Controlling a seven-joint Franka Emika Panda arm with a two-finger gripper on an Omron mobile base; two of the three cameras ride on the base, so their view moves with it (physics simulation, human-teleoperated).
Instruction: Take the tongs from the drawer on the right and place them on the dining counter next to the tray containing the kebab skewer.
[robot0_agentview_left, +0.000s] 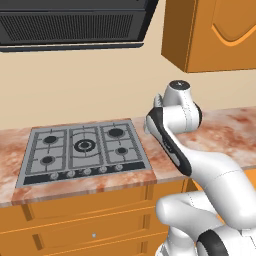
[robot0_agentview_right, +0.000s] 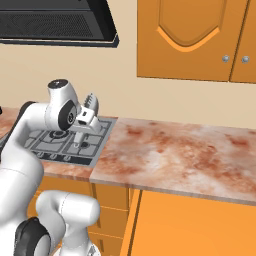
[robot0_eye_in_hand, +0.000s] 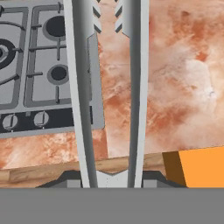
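The slim grey tongs (robot0_eye_in_hand: 135, 87) run up the hand view as two long arms, joined at the bottom between my gripper's (robot0_eye_in_hand: 111, 180) fingers, which are shut on them. Their serrated tips (robot0_agentview_right: 91, 103) stick up beside the wrist in the right base view and show left of the wrist (robot0_agentview_left: 157, 103) in the left base view. I hold them in the air above the marbled counter, at the right edge of the gas hob (robot0_eye_in_hand: 39, 65). A flat orange panel (robot0_agentview_right: 195, 225) lies below the counter edge; I cannot tell whether it is the drawer. The dining counter and the tray are out of view.
The hob counter (robot0_agentview_right: 185, 150) stretches bare to the right of the hob (robot0_agentview_left: 85, 147). Closed orange drawers (robot0_agentview_left: 90, 232) sit under the hob. A dark extractor hood (robot0_agentview_left: 70, 25) and orange wall cabinets (robot0_agentview_right: 195, 40) hang above, with the beige wall behind.
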